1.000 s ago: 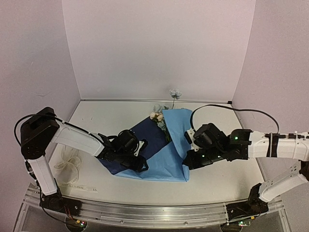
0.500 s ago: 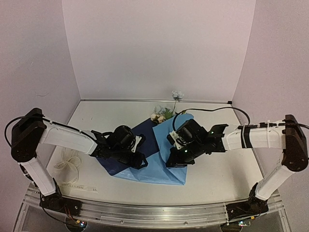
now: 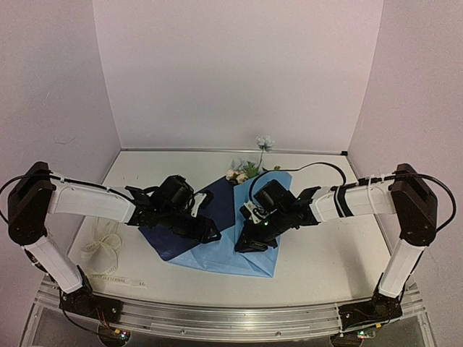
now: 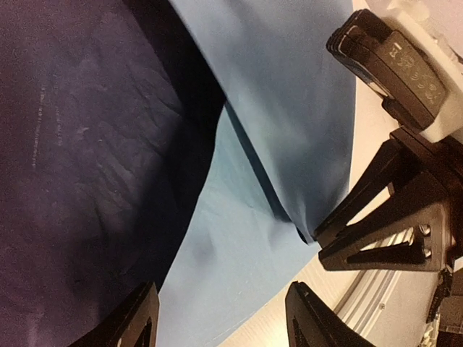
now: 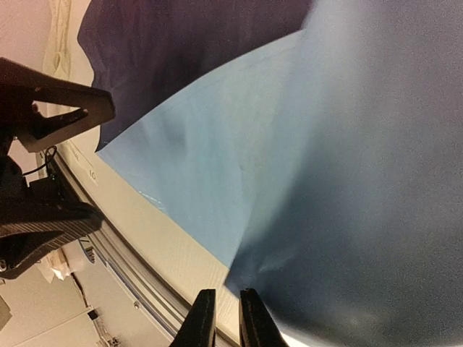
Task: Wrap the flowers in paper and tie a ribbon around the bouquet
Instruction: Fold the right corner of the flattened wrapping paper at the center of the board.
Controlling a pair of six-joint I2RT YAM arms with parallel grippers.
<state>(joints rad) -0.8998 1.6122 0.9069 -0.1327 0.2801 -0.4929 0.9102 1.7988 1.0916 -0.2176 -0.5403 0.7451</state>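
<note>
White tabletop (image 3: 325, 267), pale walls (image 3: 239, 72) on three sides, aluminium rail (image 3: 231, 318) along the near edge. Ribbon (image 3: 100, 249) lies in loose loops at near left, beside the left arm's base and well apart from the paper; one printed stretch runs flat beside the rail. Paper (image 3: 231, 256) lies mid-table, its light face folded over from the right, and its dark face shows at the left. Left gripper (image 4: 224, 327) is low over the line where the dark and light faces meet, jaws wide, nothing between them. Right gripper (image 5: 226, 319) sits at the near corner of the folded flap, jaws a narrow slit apart. The flap corner reaches the tips, but I cannot tell whether it is pinched. Flowers (image 3: 242, 170) lie at the paper's far end, blooms past its top edge, with one pale blue head higher, near the back wall.
</note>
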